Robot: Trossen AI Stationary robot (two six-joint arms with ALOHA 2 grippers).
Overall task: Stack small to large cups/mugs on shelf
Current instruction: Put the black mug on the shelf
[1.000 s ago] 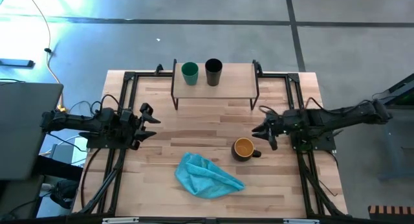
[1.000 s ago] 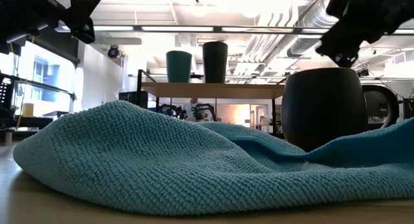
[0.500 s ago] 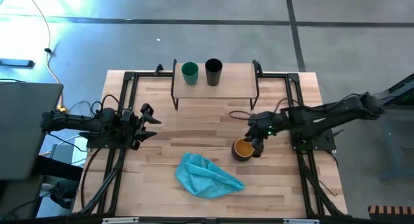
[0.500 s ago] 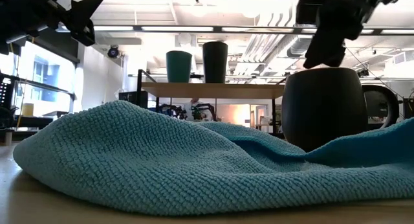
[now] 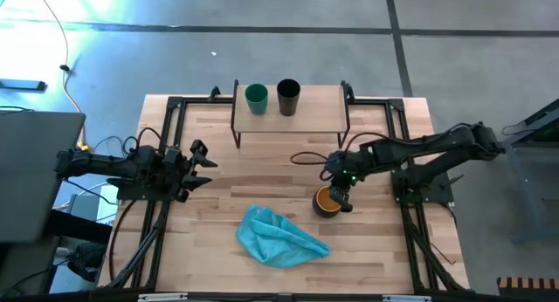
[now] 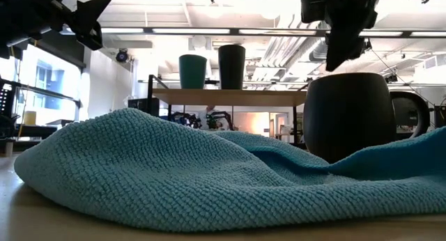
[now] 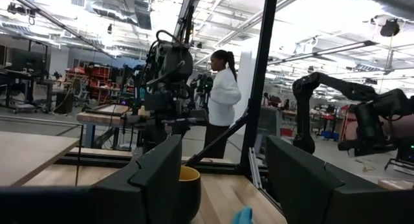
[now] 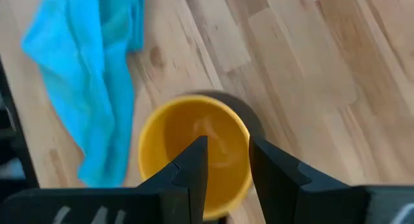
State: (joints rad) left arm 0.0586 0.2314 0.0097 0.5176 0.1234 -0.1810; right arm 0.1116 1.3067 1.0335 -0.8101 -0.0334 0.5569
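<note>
Right tool (image 8: 223,162), fingers narrowly parted, hovers over mug (image 5: 327,200) rim to grip; left tool (image 5: 199,165) waits wide.

mug (image 6: 348,115) base hidden behind cloth (image 6: 174,171); handle seen at right

2 cups (image 5: 271,98) on far shelf (image 5: 319,97), right gripper (image 5: 341,190) over yellow-lined mug (image 5: 327,200), blue cloth (image 5: 279,236) near, left gripper (image 5: 203,167) waiting left

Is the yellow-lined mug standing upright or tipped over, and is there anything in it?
Upright and empty: the mug shows its round mouth and bare yellow inside, with the right gripper above it.
</note>
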